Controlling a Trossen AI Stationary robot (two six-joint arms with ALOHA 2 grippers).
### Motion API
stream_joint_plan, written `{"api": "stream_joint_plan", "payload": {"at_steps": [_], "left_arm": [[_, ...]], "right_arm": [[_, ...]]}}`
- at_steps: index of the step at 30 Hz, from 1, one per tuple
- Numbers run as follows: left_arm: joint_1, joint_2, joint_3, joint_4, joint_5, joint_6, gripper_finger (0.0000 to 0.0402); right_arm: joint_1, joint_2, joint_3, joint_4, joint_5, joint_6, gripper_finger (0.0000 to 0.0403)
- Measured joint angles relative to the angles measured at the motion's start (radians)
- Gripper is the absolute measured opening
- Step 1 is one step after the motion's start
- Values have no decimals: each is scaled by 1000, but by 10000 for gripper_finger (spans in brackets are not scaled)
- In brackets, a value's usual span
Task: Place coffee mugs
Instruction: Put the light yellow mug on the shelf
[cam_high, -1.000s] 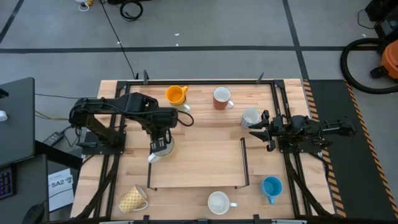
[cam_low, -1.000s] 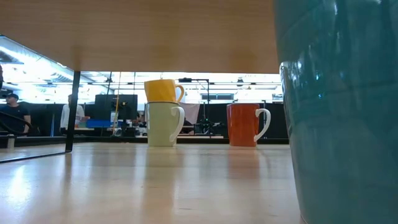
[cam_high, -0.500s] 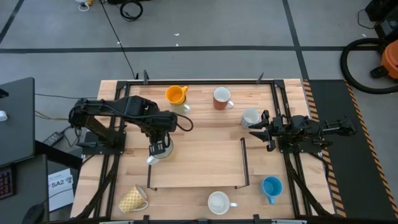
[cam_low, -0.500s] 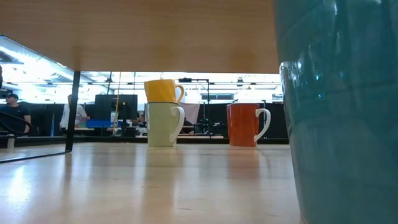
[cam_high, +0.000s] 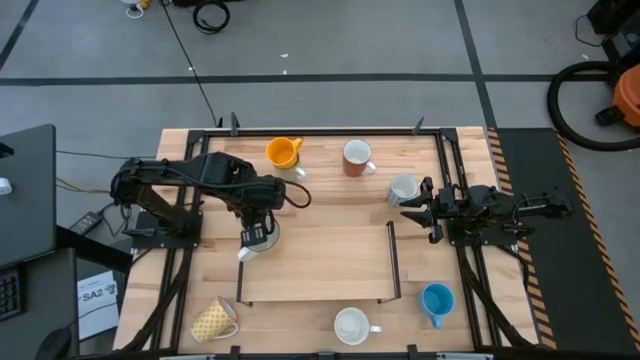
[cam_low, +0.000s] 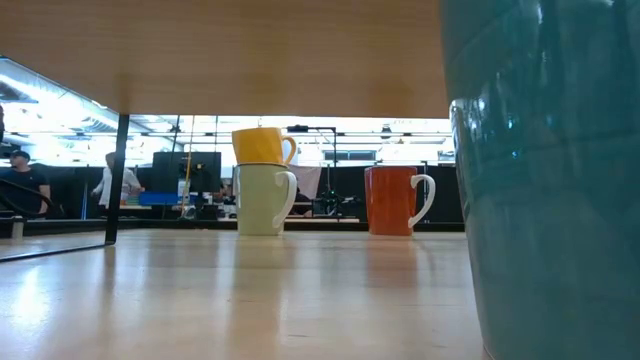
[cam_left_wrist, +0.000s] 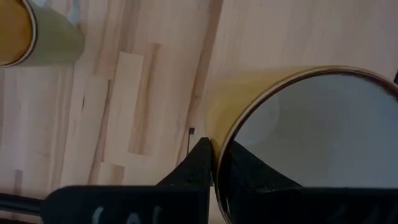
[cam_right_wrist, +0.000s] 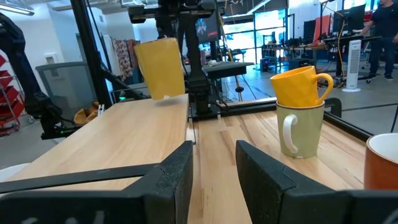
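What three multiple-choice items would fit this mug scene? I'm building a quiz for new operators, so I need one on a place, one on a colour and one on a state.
1. Where does the orange mug sit?
A. Stacked on the cream mug
B. Lying on its side on the table
C. Inside the blue mug

2. What colour is the mug at the lower right of the table in the high view?
A. Red
B. Green
C. Blue

3. What is the left claw doing?
A. Hanging open over bare wood
B. Shut on the rim of the pale yellow mug
C. Resting on the floor

Answers:
1 A: the low view shows the orange mug on top of the cream one.
2 C: the blue mug stands there.
3 B: its fingers pinch the mug's wall, and the mug hangs above the table. The right claw waits open at the table's right side.
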Motion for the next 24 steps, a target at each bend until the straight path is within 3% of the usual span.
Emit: {"api": "stream_joint_plan", "payload": {"at_steps": [10,24], "left_arm": [[0,0,0,0,9,0,32],[0,0,0,0,8,-7,69]], "right_arm": [[0,0,0,0,0,0,128],[0,0,0,0,0,0,128]]}}
